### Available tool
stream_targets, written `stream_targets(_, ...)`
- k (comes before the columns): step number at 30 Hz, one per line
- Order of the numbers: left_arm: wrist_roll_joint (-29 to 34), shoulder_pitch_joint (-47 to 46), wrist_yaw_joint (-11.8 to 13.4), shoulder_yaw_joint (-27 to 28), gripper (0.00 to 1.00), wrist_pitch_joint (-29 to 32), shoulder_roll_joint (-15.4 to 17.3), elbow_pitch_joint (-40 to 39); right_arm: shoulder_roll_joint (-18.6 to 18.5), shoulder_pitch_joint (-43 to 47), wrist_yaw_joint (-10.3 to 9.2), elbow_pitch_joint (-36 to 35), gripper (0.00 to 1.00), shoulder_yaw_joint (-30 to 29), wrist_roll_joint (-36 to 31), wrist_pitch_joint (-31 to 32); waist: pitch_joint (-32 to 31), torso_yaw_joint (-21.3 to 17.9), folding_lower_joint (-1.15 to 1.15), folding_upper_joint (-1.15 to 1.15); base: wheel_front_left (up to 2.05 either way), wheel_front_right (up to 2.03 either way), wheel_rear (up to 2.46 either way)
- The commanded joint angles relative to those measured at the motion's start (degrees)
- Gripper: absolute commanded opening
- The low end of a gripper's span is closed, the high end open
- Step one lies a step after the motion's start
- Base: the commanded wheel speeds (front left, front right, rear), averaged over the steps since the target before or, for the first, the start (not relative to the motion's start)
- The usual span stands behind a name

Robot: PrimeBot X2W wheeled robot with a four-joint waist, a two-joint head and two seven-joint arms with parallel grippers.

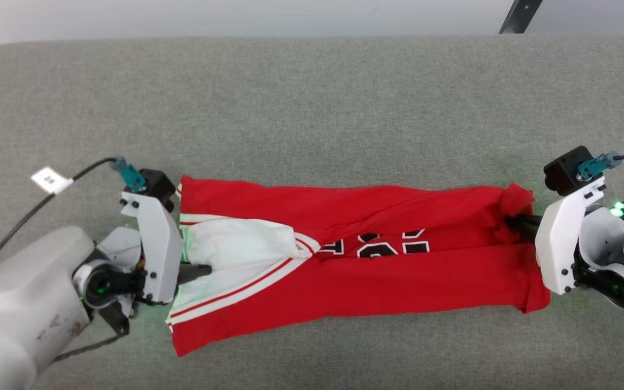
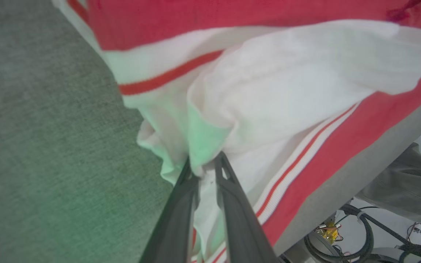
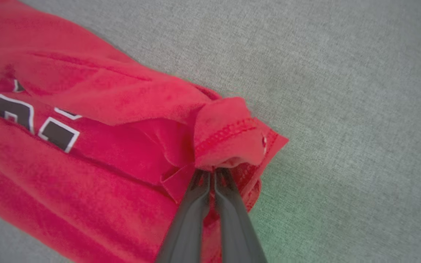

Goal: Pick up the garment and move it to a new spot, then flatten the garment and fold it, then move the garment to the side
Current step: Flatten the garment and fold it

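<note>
Right claw [image 3: 211, 171] pinched closed; left claw [image 2: 204, 160] seemingly parted slightly.

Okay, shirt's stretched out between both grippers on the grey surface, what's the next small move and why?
Probably open the left gripper fully and draw it off the white sleeve. The garment lies on the grey surface as a long folded band, seemingly placed; the left fingers stand slightly apart around cloth, while the right gripper pinches the red hem.

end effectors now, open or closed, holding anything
left end effector: slightly open around the garment, white sleeve
right end effector: closed on the garment, red hem
</note>
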Motion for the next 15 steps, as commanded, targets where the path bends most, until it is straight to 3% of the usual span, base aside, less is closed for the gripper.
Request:
stream_targets(1,0.3,1.1,0.3,-0.6,0.34,0.5,-0.4,0.5,-0.3,-0.2,-0.07,0.1,0.0,0.1,0.3,0.1,0.0,0.0,0.0,0.0,0.0,0.0,0.0)
stream_targets(2,-0.4,1.3,1.0,-0.6,0.38,1.2,-1.0,1.8,-0.2,-0.1,-0.07,0.0,0.0,0.2,0.7,0.4,0.0,0.0,0.0,0.0,0.0,0.0,0.0)
stream_targets(4,-1.0,1.3,1.8,-0.7,0.55,2.6,-1.7,3.6,-0.3,0.0,-0.07,0.2,0.0,0.3,1.0,1.2,0.0,-0.1,0.0,0.0,0.0,0.0,0.0)
stream_targets(6,-2.0,1.2,3.3,-0.6,1.0,4.1,-2.3,5.5,-0.2,0.2,-0.07,0.3,0.0,0.6,1.6,2.3,-0.2,-0.1,0.0,0.0,0.0,0.0,0.0)
stream_targets(15,-0.8,-2.3,9.2,-0.5,1.0,11.0,-1.4,4.5,0.6,1.5,-0.07,2.0,0.0,-0.4,5.1,10.0,-2.0,0.7,0.0,0.0,0.0,0.0,0.0)
